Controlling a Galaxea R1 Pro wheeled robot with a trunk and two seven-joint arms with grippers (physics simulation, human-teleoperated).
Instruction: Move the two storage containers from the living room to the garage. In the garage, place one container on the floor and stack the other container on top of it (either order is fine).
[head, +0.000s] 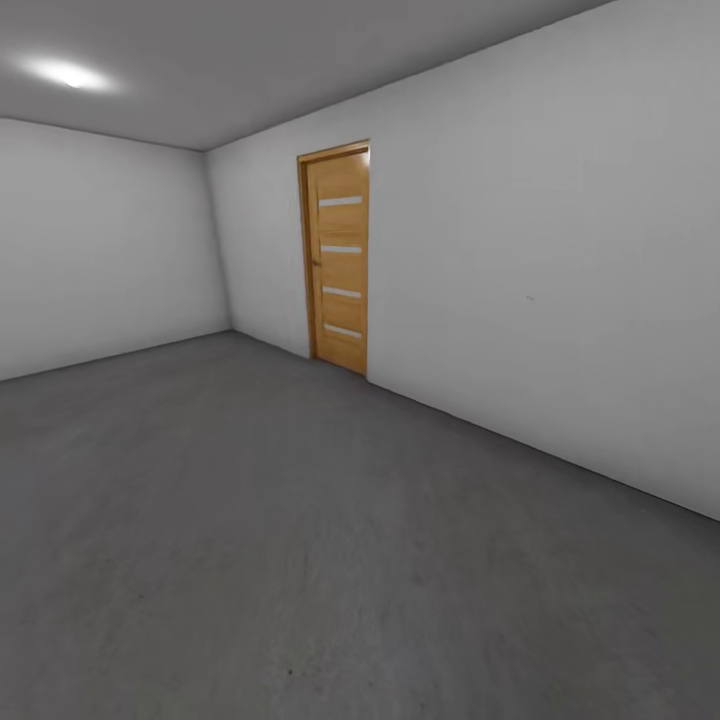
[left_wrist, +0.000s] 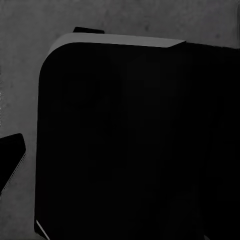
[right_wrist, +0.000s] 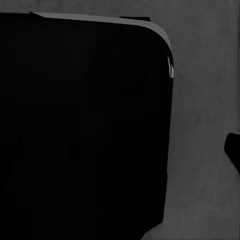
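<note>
The head view shows the garage with its rough dark grey floor (head: 300, 540), plain white walls (head: 540, 250), a grey ceiling (head: 250, 60) and a wooden door (head: 338, 258) with 4 pale slots, while both wrist views look down at a black robot body (left_wrist: 130, 145) over this floor, so I cannot tell how the jaws stand.

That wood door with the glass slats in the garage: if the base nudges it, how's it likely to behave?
The door sits shut in its frame in the white wall, so it would probably resist a push, or swing on hinges, rather than tip. It looks stiff and solid. The pale glass strips may be the fragile part.
</note>
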